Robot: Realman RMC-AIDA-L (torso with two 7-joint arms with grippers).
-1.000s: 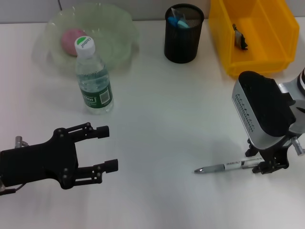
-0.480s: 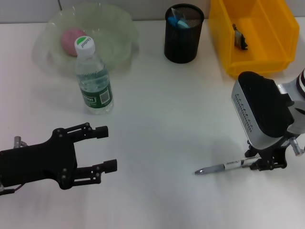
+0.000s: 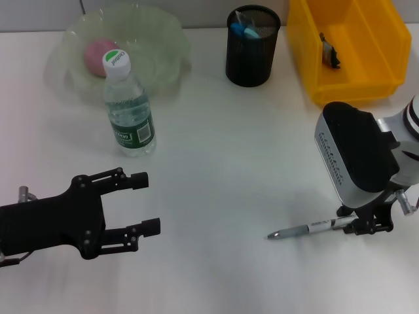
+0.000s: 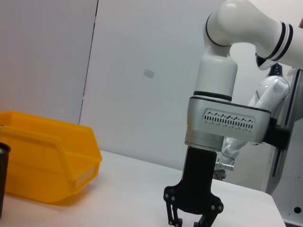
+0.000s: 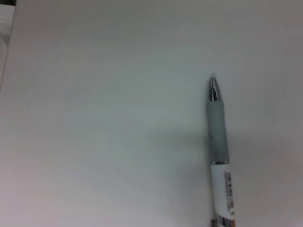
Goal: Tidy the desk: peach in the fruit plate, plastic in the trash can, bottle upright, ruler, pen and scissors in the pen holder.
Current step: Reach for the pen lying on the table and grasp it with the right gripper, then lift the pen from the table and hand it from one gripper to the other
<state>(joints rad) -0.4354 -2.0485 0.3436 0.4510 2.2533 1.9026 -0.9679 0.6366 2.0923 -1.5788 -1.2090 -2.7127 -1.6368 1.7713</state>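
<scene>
pen (image 5: 218, 156): metal tip, matt grip | desk (image 3: 229, 150): smooth, matt

Pink peach (image 3: 98, 53) resting inside translucent pale green fruit plate (image 3: 163, 39), at the desk's (image 3: 222, 150) far left. Clear bottle (image 3: 129, 111) with green label and white cap, upright just in front of that plate. Black mesh pen holder (image 3: 251, 55) at far centre, blue-handled scissors (image 3: 246, 30) standing in it; possibly the ruler too, hard to tell. Yellow trash can (image 3: 366, 72) at far right, a small dark scrap within. Grey-gripped pen (image 3: 308, 229) flat on the desk, near right, tip pointing left.
</scene>
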